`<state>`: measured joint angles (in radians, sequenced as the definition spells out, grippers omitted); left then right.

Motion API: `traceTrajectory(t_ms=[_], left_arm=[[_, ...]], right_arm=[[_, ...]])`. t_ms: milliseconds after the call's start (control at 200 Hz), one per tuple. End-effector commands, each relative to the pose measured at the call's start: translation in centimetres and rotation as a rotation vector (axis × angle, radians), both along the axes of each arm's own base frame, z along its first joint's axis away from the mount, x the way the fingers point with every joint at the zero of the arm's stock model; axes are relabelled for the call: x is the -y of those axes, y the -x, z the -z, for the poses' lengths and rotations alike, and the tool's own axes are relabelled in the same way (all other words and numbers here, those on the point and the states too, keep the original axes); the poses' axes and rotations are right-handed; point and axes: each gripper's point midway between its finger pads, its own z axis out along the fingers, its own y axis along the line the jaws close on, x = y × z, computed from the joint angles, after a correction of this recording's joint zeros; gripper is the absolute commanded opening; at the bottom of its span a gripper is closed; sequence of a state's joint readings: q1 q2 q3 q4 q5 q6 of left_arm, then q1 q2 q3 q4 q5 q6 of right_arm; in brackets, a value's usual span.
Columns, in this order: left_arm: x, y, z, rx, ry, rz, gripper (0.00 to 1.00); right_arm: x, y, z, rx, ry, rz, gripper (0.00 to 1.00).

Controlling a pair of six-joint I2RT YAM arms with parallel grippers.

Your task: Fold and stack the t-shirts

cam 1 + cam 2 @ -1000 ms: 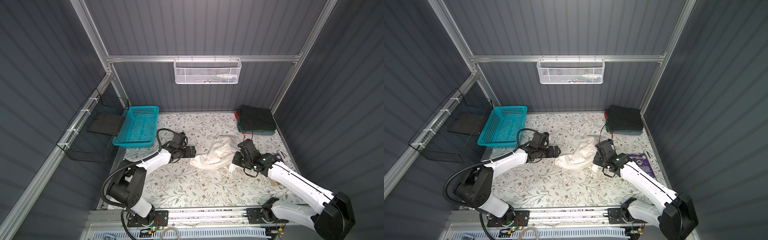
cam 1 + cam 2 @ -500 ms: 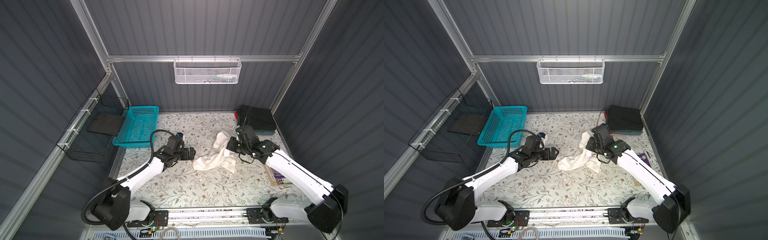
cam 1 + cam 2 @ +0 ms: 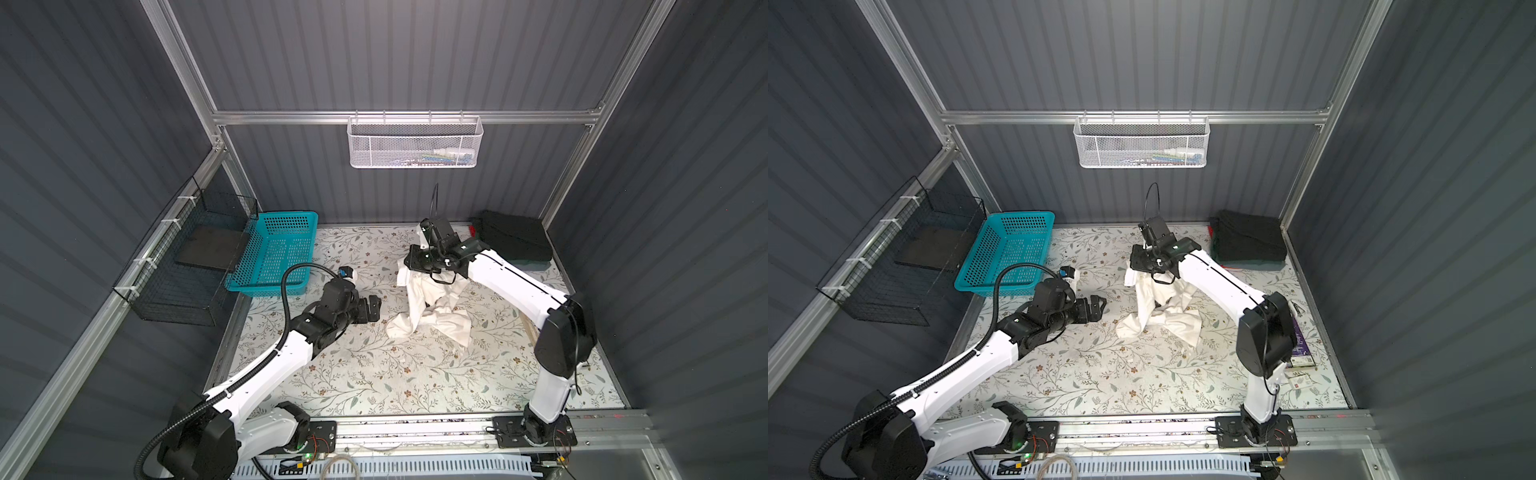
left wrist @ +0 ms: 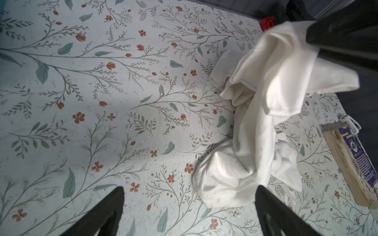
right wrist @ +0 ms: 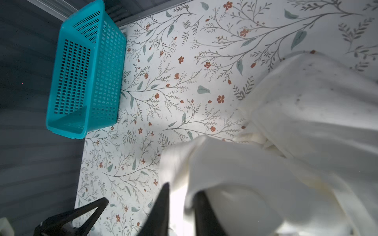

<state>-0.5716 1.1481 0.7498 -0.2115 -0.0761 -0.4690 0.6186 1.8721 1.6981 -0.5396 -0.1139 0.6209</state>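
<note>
The off-white t-shirt hangs in a crumpled column, its lower part bunched on the floral table. My right gripper is shut on its upper edge, holding it above the table. My left gripper is open and low, just left of the shirt's bottom fold, with nothing between its fingers. A folded stack of t-shirts, black on top with green and red edges showing, lies at the back right corner.
A teal basket stands at the back left, beside a black wire rack. A white mesh basket hangs on the back wall. A purple book lies at the right edge.
My right gripper has risen and moved toward the back with the shirt, pulling more fabric off the table. The left elbow has swung outward, its gripper staying open beside the shirt.
</note>
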Motion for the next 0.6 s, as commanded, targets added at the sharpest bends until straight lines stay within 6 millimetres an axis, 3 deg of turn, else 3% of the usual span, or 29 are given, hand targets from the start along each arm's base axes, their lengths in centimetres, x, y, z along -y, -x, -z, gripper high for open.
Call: traceTrajectory(t_ms=[0,45,90,205,275,420,595], left_arm=[[0.3,-0.1,1.1,-0.029,0.005,-0.009,1.00],[0.6,-0.3,1.3,-0.037,0.004,0.002,1.00],[1.0,-0.6,1.4,-0.047,0.002,0.012,1.00],[2.4,-1.2,1.6,-0.070,0.029,0.046,1.00],[3.3,-1.4,1.8,-0.079,0.058,0.061,1.00],[5.5,-1.8,3.1,-0.115,0.077,0.112,1.00],[9.1,-1.3,4.0,-0.128,0.068,0.188,1.00]], right_arm=[[1.1,-1.4,-1.5,0.032,0.016,-0.045,0.75],[2.1,-1.7,-1.8,0.033,0.006,-0.020,0.90],[3.5,-1.9,-2.3,0.055,0.002,0.011,0.98],[8.6,-1.1,-3.1,0.106,0.026,0.117,0.99],[12.3,0.4,-2.3,0.086,0.050,0.183,0.99],[18.4,6.0,1.7,0.031,0.142,0.318,0.99],[19.9,12.2,7.9,-0.107,0.132,0.325,0.98]])
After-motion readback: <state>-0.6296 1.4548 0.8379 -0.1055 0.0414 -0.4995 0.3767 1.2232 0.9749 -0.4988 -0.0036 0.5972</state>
